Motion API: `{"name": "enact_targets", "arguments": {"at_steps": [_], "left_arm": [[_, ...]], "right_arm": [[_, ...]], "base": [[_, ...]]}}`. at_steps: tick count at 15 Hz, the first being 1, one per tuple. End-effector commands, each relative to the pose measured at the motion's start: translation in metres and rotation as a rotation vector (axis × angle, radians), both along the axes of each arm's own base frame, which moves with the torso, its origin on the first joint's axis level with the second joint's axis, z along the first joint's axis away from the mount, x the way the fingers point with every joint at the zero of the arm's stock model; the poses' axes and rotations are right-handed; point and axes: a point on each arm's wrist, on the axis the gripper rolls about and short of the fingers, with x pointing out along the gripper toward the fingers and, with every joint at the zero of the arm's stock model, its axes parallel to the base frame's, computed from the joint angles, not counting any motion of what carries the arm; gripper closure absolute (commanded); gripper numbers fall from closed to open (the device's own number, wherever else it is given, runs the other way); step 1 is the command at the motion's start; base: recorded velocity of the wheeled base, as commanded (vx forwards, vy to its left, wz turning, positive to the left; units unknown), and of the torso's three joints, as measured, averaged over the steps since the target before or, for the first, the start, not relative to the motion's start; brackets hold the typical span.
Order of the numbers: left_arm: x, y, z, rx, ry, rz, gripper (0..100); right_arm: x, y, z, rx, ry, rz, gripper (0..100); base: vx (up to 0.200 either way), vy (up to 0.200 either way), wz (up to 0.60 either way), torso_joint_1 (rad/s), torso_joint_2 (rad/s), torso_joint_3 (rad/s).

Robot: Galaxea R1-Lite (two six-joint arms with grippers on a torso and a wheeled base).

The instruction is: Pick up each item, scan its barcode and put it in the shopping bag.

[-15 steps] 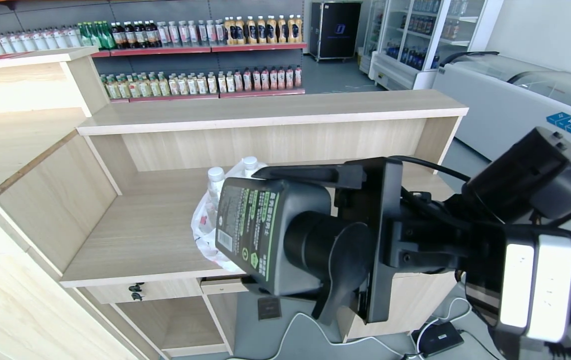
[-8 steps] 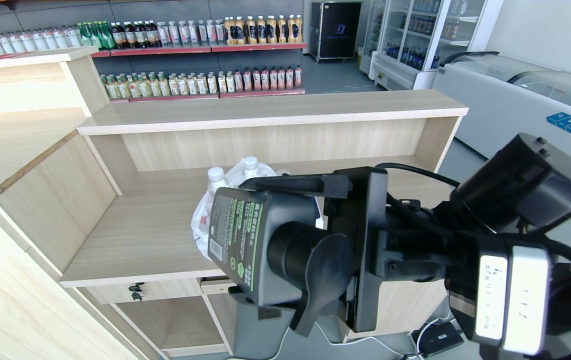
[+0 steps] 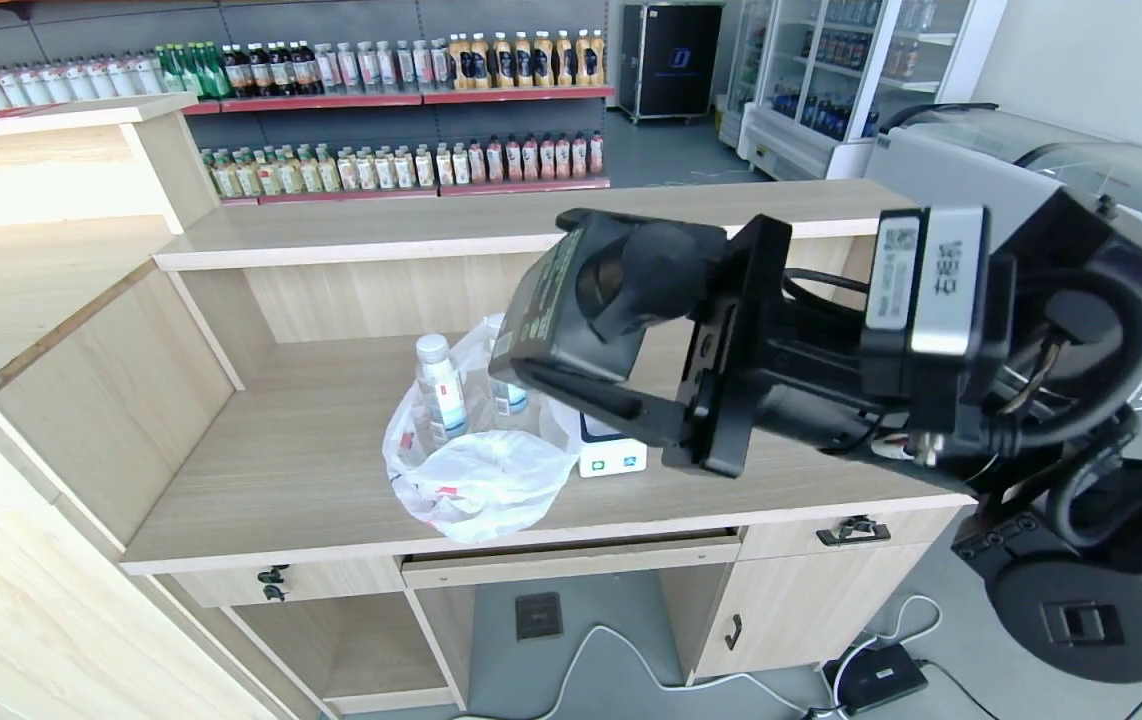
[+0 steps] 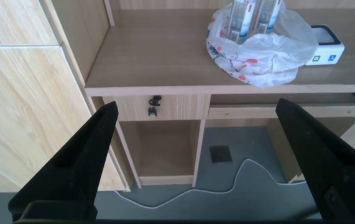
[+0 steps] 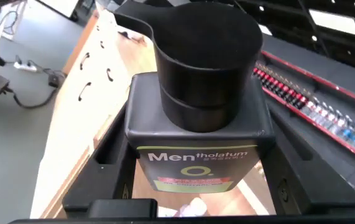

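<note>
One bottle (image 3: 571, 330), clamped in the right gripper (image 3: 549, 296) and held tilted high over the counter (image 3: 281, 470) near the bag (image 3: 476, 480), may slip sideways or topple the bagged bottles (image 3: 439, 385) on lowering, while the left gripper (image 4: 196, 106) hangs wide apart, holding nothing, before the counter.

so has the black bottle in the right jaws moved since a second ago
Yes, forward: the black bottle was across the counter's front edge, and now it sits in front of the counter's back panel, reaching the upper ledge.
</note>
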Motion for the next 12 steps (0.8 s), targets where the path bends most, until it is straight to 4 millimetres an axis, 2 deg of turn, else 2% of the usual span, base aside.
{"name": "enact_targets", "arguments": {"at_steps": [1,2,3,4,6,7,9,12], "left_arm": [[0.000,0.000,0.000,-0.001,0.000,0.001,0],[0.000,0.000,0.000,-0.001,0.000,0.001,0],[0.000,0.000,0.000,-0.001,0.000,0.001,0],[0.000,0.000,0.000,-0.001,0.000,0.001,0],[0.000,0.000,0.000,-0.001,0.000,0.001,0],[0.000,0.000,0.000,-0.001,0.000,0.001,0],[0.000,0.000,0.000,-0.001,0.000,0.001,0],[0.000,0.000,0.000,-0.001,0.000,0.001,0]], "right_arm": [[0.031,-0.066,0.037,0.170,0.200,-0.340,100],[0.031,-0.066,0.037,0.170,0.200,-0.340,100],[0.051,-0.132,0.041,0.256,0.414,-0.618,100],[0.062,-0.173,0.035,0.302,0.542,-0.742,100],[0.074,-0.233,0.021,0.402,0.721,-0.912,100],[0.080,-0.255,0.015,0.443,0.774,-0.972,100],[0.088,-0.287,-0.003,0.509,0.878,-1.054,100],[0.086,-0.294,-0.021,0.502,0.933,-1.096,100]], "base": [[0.000,0.000,0.00,0.000,0.00,0.000],[0.000,0.000,0.00,0.000,0.00,0.000],[0.000,0.000,0.00,0.000,0.00,0.000],[0.000,0.000,0.00,0.000,0.00,0.000],[0.000,0.000,0.00,0.000,0.00,0.000],[0.000,0.000,0.00,0.000,0.00,0.000],[0.000,0.000,0.00,0.000,0.00,0.000],[0.000,0.000,0.00,0.000,0.00,0.000]]}}
